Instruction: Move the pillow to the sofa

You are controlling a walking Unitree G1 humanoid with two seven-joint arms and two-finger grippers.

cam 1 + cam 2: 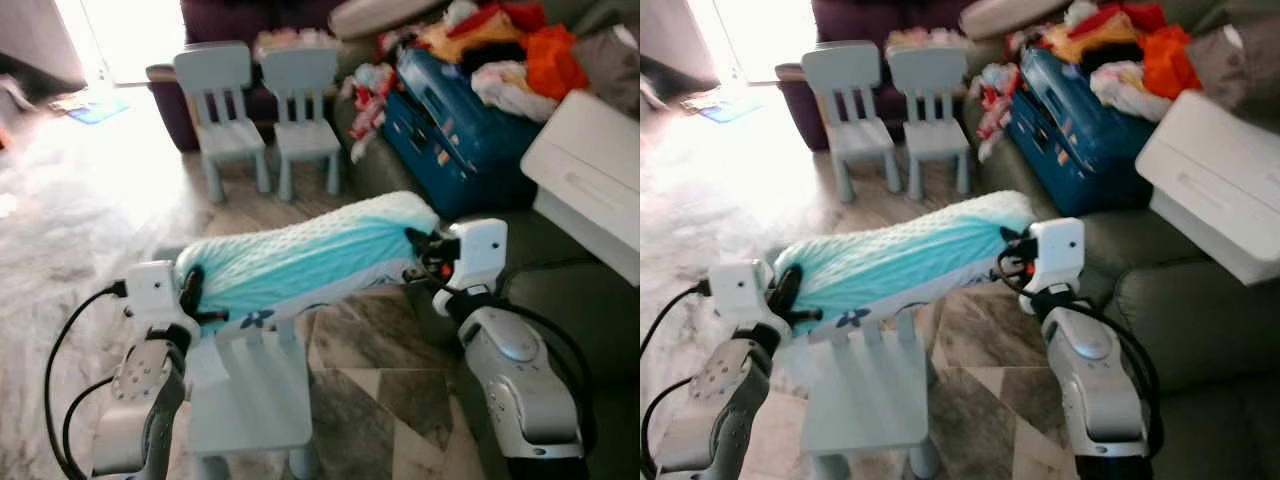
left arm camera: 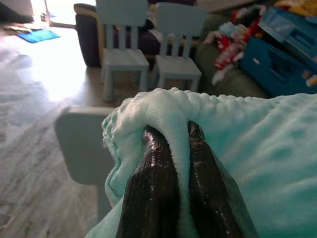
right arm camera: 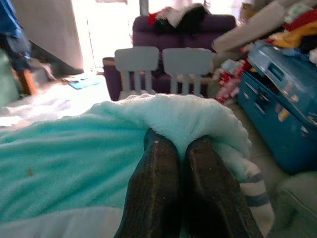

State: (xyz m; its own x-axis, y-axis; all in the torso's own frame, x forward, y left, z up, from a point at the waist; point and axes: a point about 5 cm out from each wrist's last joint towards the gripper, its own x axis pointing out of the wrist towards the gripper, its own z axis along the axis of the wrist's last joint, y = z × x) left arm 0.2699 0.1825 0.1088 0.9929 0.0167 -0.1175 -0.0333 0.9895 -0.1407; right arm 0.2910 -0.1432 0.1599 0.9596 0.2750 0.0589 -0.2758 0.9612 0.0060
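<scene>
Fingers of the left gripper point(image 2: 176, 148) pinch one end of the teal pillow point(image 1: 300, 260), and the right gripper point(image 3: 178, 148) pinches the other end. It hangs between them over a small blue chair point(image 1: 250, 400). Only soft folds are held, so an end might slip free. The green sofa point(image 1: 590, 310), at 3 o'clock, is piled with a white box point(image 1: 590, 170) and a blue suitcase point(image 1: 450, 120) at 1 o'clock, so room is tight.

The pillow point(image 1: 300, 258) is a long, fluffy turquoise one with a white underside showing a small dark flower print. It hangs stretched lengthwise in the air, pinched at both ends, near the grey-green sofa point(image 1: 590, 300).
</scene>
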